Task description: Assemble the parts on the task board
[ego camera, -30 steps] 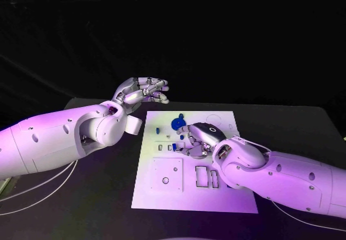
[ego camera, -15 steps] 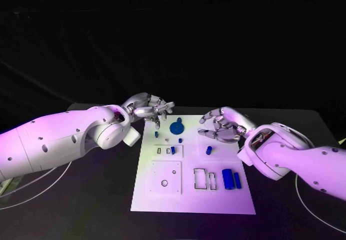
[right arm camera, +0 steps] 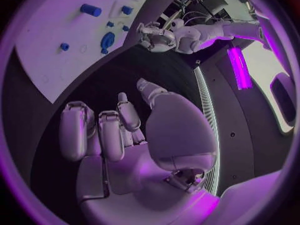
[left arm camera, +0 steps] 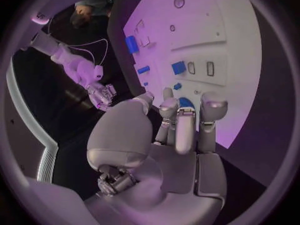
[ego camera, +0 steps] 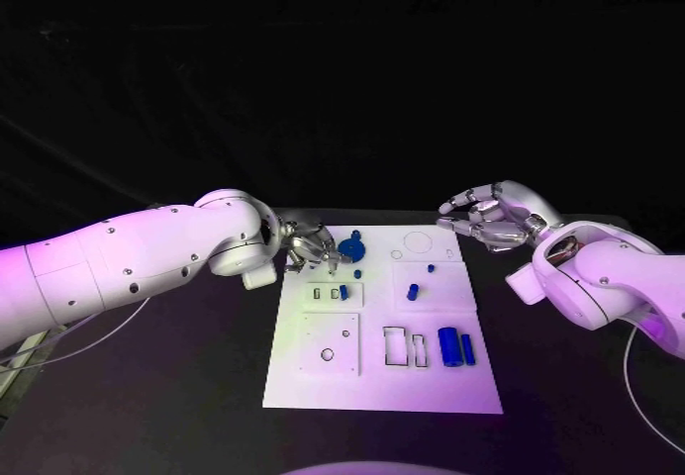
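Head view, task board (ego camera: pixel 383 381): white plate lying flat mid-tabletop (ego camera: pixel 171 396), long axis running away from the robot.
Head view, parts: round blue disc (ego camera: pixel 351 247) near the far left corner; small blue peg (ego camera: pixel 413 292) mid-board; two blue bars (ego camera: pixel 457 346) side by side at the right edge, beside empty rectangular slots (ego camera: pixel 407 348), probably awaiting seating.
Head view, left robot hand (ego camera: pixel 310 249): fingers spread, at the board's far left corner just beside the disc; nothing visibly held, seemingly poised to reach for it.
Head view, right robot hand (ego camera: pixel 490 219): fingers loosely curled, empty, off the board's far right corner, out of the way.
Left wrist view: left robot hand's fingers (left arm camera: pixel 186 130) apart over the disc (left arm camera: pixel 185 103).
Right wrist view: right robot hand (right arm camera: pixel 119 130) empty above dark tabletop; board (right arm camera: pixel 44 50) well apart.
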`<state>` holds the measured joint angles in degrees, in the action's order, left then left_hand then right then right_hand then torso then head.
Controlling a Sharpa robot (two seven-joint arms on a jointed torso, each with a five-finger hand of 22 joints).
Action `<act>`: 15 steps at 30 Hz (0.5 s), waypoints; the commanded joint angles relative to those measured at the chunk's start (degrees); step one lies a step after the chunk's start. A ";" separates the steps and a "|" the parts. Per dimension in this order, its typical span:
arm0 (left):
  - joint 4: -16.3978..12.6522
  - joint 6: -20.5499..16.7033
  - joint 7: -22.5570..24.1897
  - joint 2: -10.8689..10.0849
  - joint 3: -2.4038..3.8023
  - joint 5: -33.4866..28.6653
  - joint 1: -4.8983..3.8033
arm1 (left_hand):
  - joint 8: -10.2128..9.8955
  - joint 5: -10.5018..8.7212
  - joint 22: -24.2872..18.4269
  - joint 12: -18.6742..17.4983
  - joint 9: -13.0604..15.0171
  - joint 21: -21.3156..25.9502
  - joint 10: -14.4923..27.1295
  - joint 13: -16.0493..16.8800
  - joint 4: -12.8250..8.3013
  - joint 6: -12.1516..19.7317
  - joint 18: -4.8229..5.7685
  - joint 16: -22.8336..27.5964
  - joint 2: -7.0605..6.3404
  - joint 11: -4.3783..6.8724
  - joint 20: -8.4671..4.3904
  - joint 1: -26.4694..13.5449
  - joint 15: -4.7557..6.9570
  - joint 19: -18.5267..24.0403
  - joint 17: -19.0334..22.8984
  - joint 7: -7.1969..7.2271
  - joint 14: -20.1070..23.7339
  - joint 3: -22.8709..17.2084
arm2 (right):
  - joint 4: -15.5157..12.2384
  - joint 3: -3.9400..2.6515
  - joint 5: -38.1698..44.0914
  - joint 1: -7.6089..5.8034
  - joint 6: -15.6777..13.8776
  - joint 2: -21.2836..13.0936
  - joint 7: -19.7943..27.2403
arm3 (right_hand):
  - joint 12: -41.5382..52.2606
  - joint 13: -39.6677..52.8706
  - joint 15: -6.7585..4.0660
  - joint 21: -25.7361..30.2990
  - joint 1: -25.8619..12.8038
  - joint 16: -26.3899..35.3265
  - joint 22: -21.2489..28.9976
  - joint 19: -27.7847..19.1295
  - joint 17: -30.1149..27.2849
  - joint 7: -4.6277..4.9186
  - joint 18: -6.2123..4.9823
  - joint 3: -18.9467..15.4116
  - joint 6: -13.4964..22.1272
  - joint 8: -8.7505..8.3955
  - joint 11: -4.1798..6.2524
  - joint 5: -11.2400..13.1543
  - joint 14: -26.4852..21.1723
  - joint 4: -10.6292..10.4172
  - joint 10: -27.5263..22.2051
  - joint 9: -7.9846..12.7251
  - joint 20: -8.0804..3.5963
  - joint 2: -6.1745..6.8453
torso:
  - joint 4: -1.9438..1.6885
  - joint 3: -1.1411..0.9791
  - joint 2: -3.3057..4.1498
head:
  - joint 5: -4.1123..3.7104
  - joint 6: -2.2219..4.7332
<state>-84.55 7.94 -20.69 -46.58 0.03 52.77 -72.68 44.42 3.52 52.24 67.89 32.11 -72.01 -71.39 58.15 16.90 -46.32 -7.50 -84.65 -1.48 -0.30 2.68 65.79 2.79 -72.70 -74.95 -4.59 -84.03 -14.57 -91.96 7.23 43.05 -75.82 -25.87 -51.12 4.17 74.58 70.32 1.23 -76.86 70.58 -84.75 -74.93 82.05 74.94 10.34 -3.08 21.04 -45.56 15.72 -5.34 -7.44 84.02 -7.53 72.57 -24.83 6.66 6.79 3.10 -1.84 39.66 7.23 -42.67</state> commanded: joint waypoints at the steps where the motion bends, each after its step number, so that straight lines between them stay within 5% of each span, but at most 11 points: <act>1: 0.80 6.18 -6.78 1.50 -0.47 6.97 -0.58 | 0.49 -0.25 0.20 0.25 0.31 -0.30 -0.24 0.07 0.01 -0.41 0.73 -0.25 -0.48 0.04 0.02 -1.40 0.45 -0.23 -5.44 0.23 -3.40 0.92 | 0.42 -0.05 -3.22 -0.07 1.26 0.03 1.78 | 0.12 -0.03 -0.55 -0.10 0.11 -0.31 -5.19 0.33 5.68 -0.31 -0.35 0.09 0.18 0.36 0.23 -0.18 3.70 -0.26 0.14 -0.05 -0.03 -0.32 | -0.01 -0.10 -0.28 | 0.14 -0.35; 7: 2.46 5.76 -9.63 4.55 -1.75 7.83 -1.99 | 2.74 -0.34 0.83 0.98 2.25 -0.85 -0.60 0.86 0.03 -0.60 0.76 -0.40 -0.88 0.52 -0.22 -5.07 0.84 0.07 -5.74 0.83 -3.49 4.08 | 0.85 -0.07 -3.14 -0.14 1.73 0.03 1.58 | 0.01 -0.24 -0.55 0.10 0.29 -0.29 -5.09 0.25 5.65 -0.28 -0.39 0.10 0.55 0.87 0.20 -1.35 3.69 -0.33 -0.04 -0.16 -0.05 -0.33 | -0.01 -0.02 -0.10 | 0.44 -0.46; 15: 3.77 5.32 -11.15 6.44 -2.37 8.04 -2.62 | 3.40 -0.35 1.62 1.56 2.96 -1.31 -1.06 1.57 0.03 -0.48 0.87 -0.66 -0.55 0.68 -0.34 -6.01 0.97 -0.16 -6.20 1.01 -3.63 5.08 | 1.27 -0.08 -3.02 -0.16 2.26 0.23 1.15 | -0.12 -0.42 -0.54 0.35 0.21 -0.22 -4.92 0.11 5.53 -0.27 -0.45 0.01 0.65 0.98 0.19 -1.52 3.65 -0.41 -0.22 -0.19 -0.05 -0.23 | 0.04 0.00 0.00 | 0.39 -0.90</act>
<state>-81.02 11.96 -29.65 -40.41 -2.30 59.47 -75.21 47.62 3.52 53.81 69.26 35.03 -73.08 -72.00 59.68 16.90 -46.83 -7.51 -85.10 -2.04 0.31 2.68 60.37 3.38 -72.70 -74.94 -4.08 -83.84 -9.88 -90.76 7.19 40.40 -75.94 -24.65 -50.95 5.04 74.58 69.95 1.23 -76.86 70.58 -84.76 -74.91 82.05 74.93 10.12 -3.07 21.04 -45.34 16.38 -5.33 -8.77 84.02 -7.52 72.57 -24.94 6.66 6.79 3.14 -1.86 39.61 7.66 -43.41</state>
